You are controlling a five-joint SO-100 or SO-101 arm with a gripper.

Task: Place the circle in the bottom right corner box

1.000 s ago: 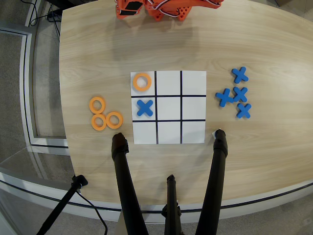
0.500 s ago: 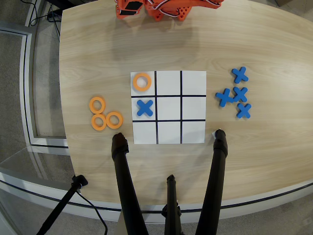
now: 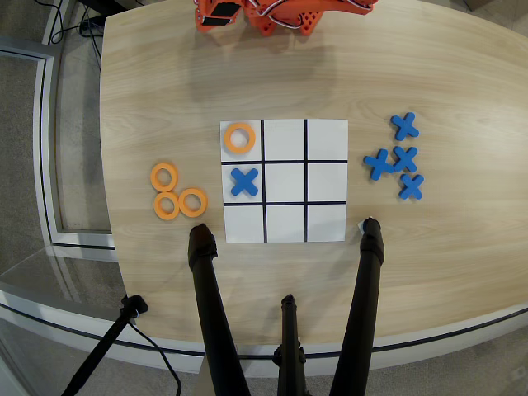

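Observation:
Three orange rings lie on the table left of the white grid sheet (image 3: pixel 285 124) in the overhead view: one at the upper left (image 3: pixel 153 176), one below it (image 3: pixel 167 217), one to its right (image 3: pixel 203 202). Another orange ring (image 3: pixel 228 138) lies in the sheet's top left cell. The bottom right cell (image 3: pixel 327 223) is bare white. The orange arm (image 3: pixel 280 15) sits folded at the top edge of the table, far from the rings. Its gripper cannot be made out clearly, and nothing shows held.
A blue X (image 3: pixel 244 181) lies in the middle left cell. Several blue X pieces (image 3: pixel 396 158) lie on the table right of the sheet. Black tripod legs (image 3: pixel 206 297) (image 3: pixel 367 289) stand on the table just below the sheet's lower corners.

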